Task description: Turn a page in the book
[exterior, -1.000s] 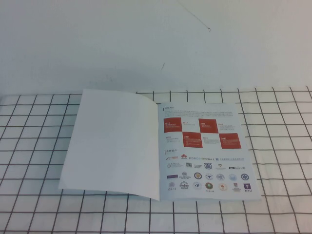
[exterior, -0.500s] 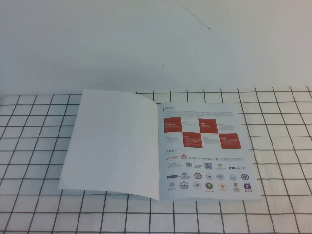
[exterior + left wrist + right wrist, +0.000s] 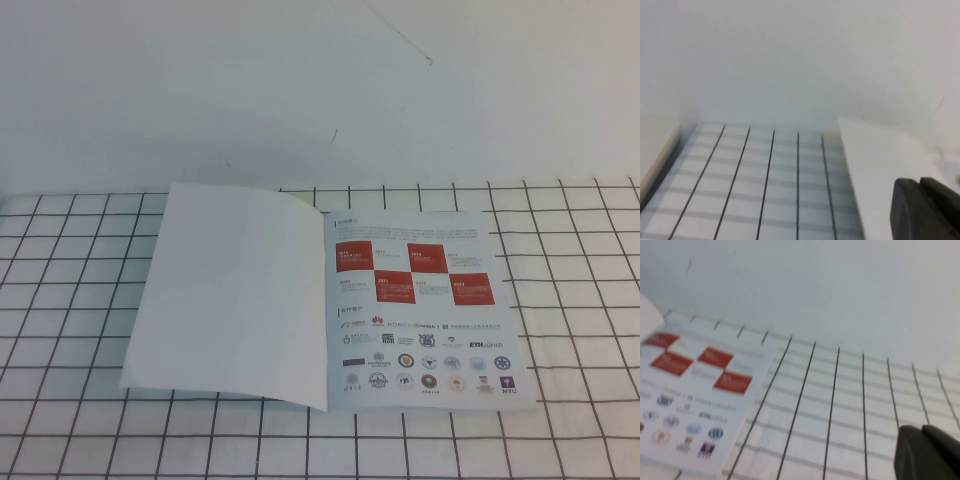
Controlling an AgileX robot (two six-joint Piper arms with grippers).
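The book (image 3: 320, 305) lies open on the checked cloth in the high view. Its right side is the page (image 3: 420, 310) with the red-and-white checker above rows of logos; it lies flat. Its left side is a blank white sheet (image 3: 230, 295), slightly bowed up. Neither arm shows in the high view. My left gripper (image 3: 921, 186) is shut and empty, held up short of the blank sheet (image 3: 880, 165) in the left wrist view. My right gripper (image 3: 923, 432) is shut and empty, above the cloth well to the side of the page (image 3: 695, 390) in the right wrist view.
A white cloth with a black grid (image 3: 580, 300) covers the table. A plain white wall (image 3: 320, 90) rises behind it. The table's wooden edge (image 3: 657, 160) shows in the left wrist view.
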